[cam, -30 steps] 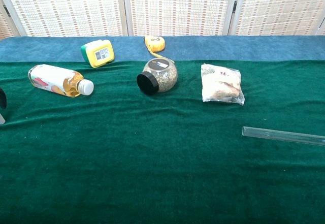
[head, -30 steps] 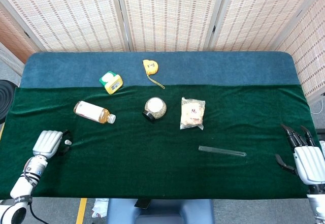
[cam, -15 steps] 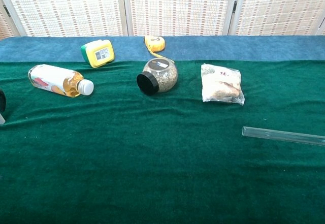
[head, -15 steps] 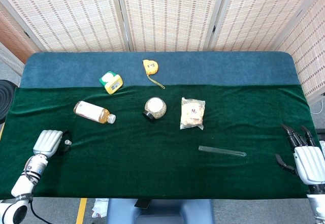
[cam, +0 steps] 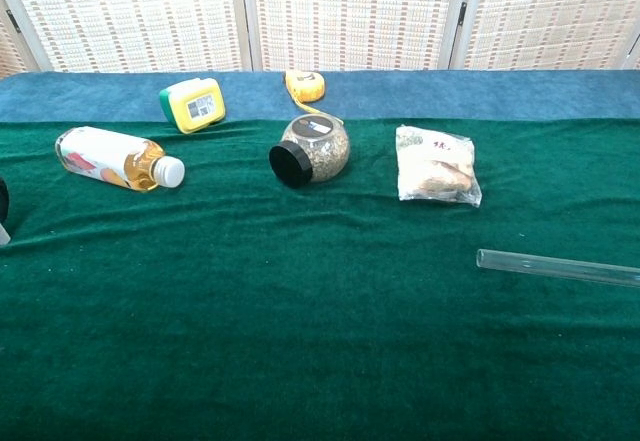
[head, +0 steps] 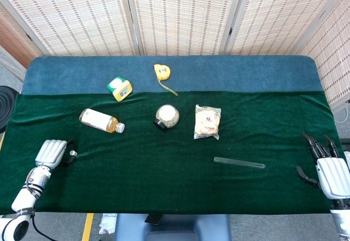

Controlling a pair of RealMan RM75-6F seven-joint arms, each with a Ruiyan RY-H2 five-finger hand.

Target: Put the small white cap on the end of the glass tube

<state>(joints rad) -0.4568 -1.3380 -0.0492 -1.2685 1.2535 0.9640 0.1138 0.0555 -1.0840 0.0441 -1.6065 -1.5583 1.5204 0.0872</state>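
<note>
The glass tube [head: 239, 163] lies flat on the green cloth at the right of the middle; in the chest view the glass tube [cam: 558, 267] runs off the right edge. The small white cap [head: 73, 153] sits at the dark fingertips of my left hand [head: 50, 154], which is curled over at the table's front left corner and pinches it. In the chest view only a dark fingertip [cam: 2, 201] and part of the cap show at the left edge. My right hand [head: 328, 170] hovers at the front right edge, fingers spread, holding nothing, well right of the tube.
A juice bottle [head: 101, 121] lies on its side at the left. A round jar [head: 167, 116] with a black lid and a snack bag [head: 207, 122] lie mid-table. A yellow-green box [head: 119, 88] and a yellow tape measure [head: 161, 71] sit on the blue strip behind.
My left hand has hardly moved. The tube and the right hand have not moved.
</note>
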